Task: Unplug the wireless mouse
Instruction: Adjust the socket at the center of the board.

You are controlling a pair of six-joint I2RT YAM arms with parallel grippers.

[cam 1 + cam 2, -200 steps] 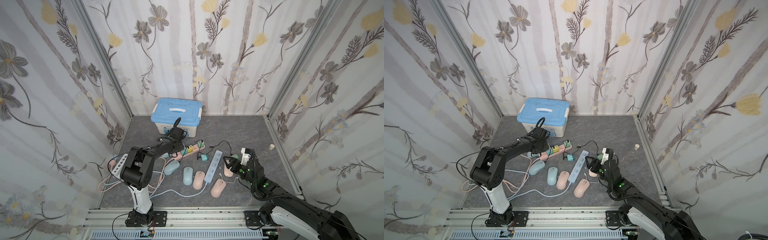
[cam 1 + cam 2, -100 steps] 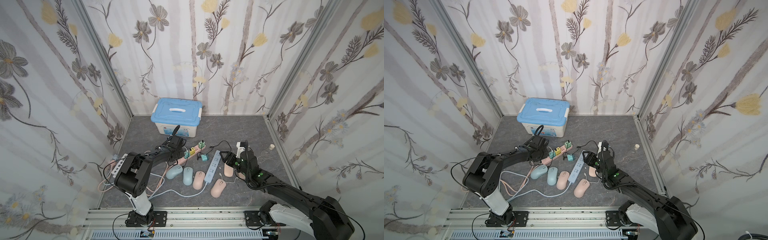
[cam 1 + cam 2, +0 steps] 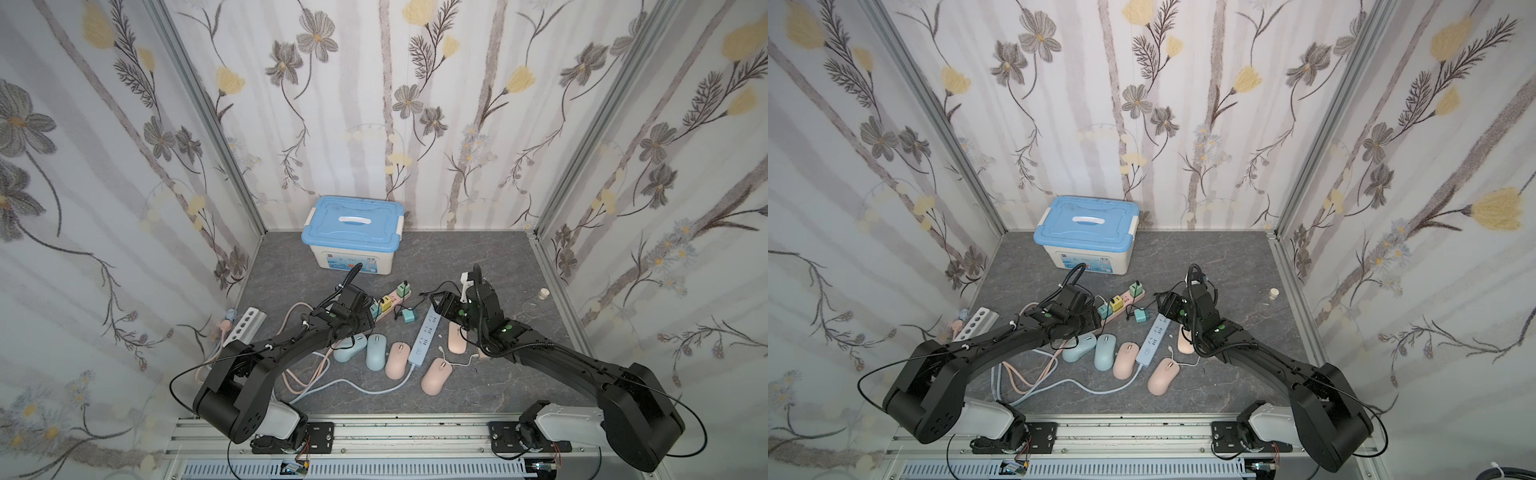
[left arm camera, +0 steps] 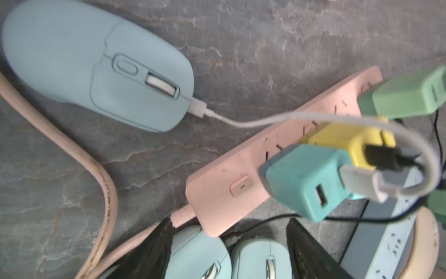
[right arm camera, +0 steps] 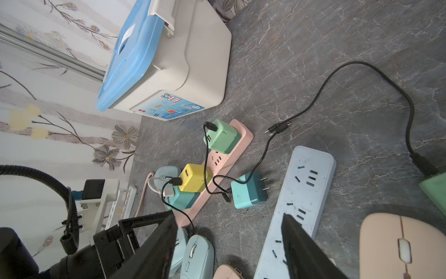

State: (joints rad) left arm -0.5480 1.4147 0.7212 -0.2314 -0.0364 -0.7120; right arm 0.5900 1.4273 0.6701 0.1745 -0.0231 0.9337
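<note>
The blue mouse (image 4: 72, 60) lies on the grey surface (image 4: 241, 36) just beside the pink power strip (image 4: 224, 190), with a white cable (image 4: 253, 122) plugged into its front and looping to the teal charger (image 4: 304, 178) on that strip. The left hand (image 4: 230, 232) hovers released over the strip's cord end, nothing between its fingers. The right hand (image 5: 228, 216), likewise released and empty, hangs on the strip's opposite side, above a light blue power strip (image 5: 306, 193).

Closed blue-lidded box (image 3: 353, 237) on grey floor (image 3: 478, 257)
</note>
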